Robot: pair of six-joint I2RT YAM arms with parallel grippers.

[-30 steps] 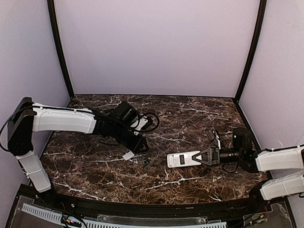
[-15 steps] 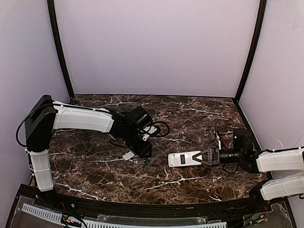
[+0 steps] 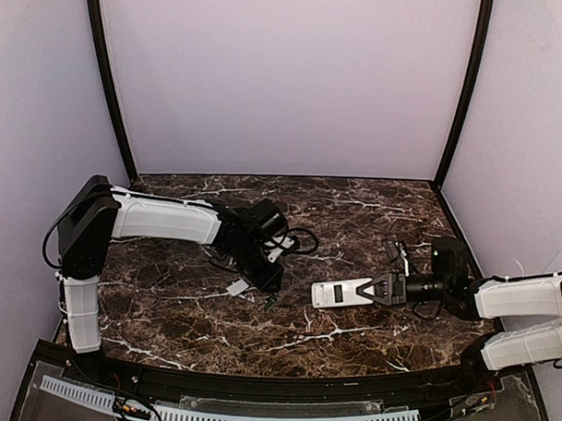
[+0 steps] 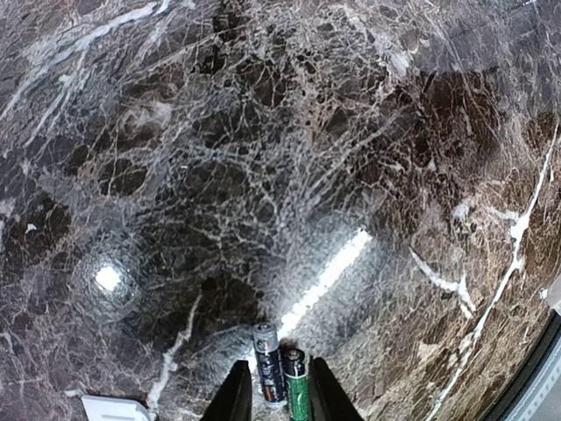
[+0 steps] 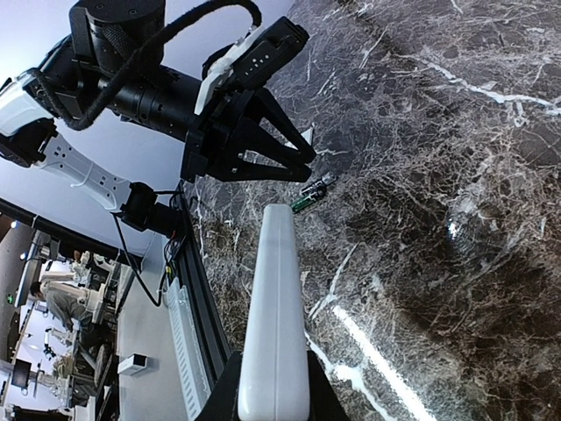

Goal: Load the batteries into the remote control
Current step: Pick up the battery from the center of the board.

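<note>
1. No words could be read anywhere. The two small slim batteries [image 4: 280, 386] lay side by side. One was dark with a silver end. The other had a green label with print too tiny to read.
2. The table [image 3: 355, 213] was shiny dark brown marble with thin white lines all over it. Bright lights shone back from it.
3. The walls [image 3: 285, 81] around the table were plain pale purple, with black posts [image 3: 108, 84] at the back corners.
4. The small slim white rectangular remote control [image 3: 341, 293] was right of the table's middle, with its plain back up. A dark rectangular recess [image 3: 336, 294] showed in that back. What was inside it was too small to tell.
5. The black right gripper [image 3: 375, 289] was clamped on the right end of the remote control, one finger on each side.
6. The batteries lay on the marble near the middle, left of the remote control and apart from it.
7. The black left gripper [image 4: 279, 373] reached down over them. Its fingers [image 4: 237, 395] stood a little apart, with both batteries between them and very close. It could not be told if the fingers touched them.
8. A small flat white piece [image 3: 237, 287] lay on the table just left of the batteries.
9. A black cable [image 3: 297, 237] looped beside the left arm's wrist.
</note>
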